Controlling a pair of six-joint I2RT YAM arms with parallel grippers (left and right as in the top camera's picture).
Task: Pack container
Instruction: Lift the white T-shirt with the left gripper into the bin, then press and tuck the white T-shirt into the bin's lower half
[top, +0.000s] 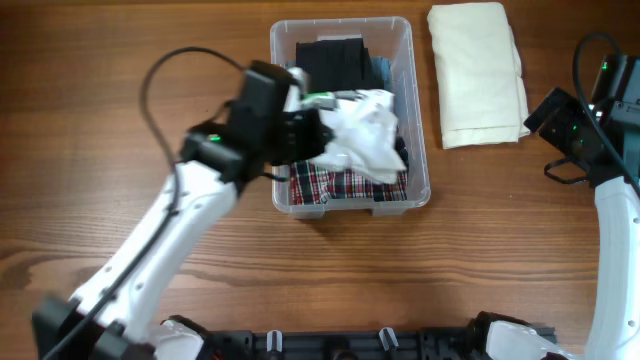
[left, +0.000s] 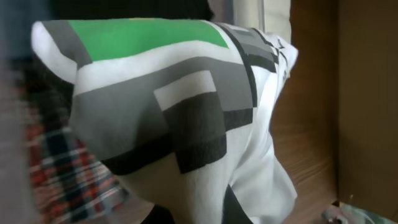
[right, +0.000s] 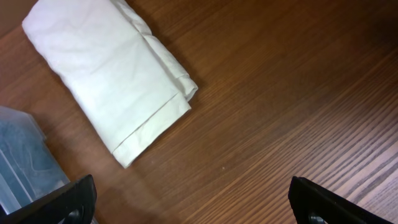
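Note:
The clear container sits at the table's top centre, holding a black garment at the back and a red plaid garment at the front. My left gripper is over the container, shut on a white garment that hangs bunched above the plaid one. In the left wrist view this white garment shows grey, black and green blocks and leaves the black fingertips showing at the bottom edge; the plaid garment lies below it. My right gripper is open over bare wood, right of the container.
A folded cream garment lies on the table just right of the container; the right wrist view has this cream garment ahead and to the left of the open fingers. The right arm stands at the table's right edge.

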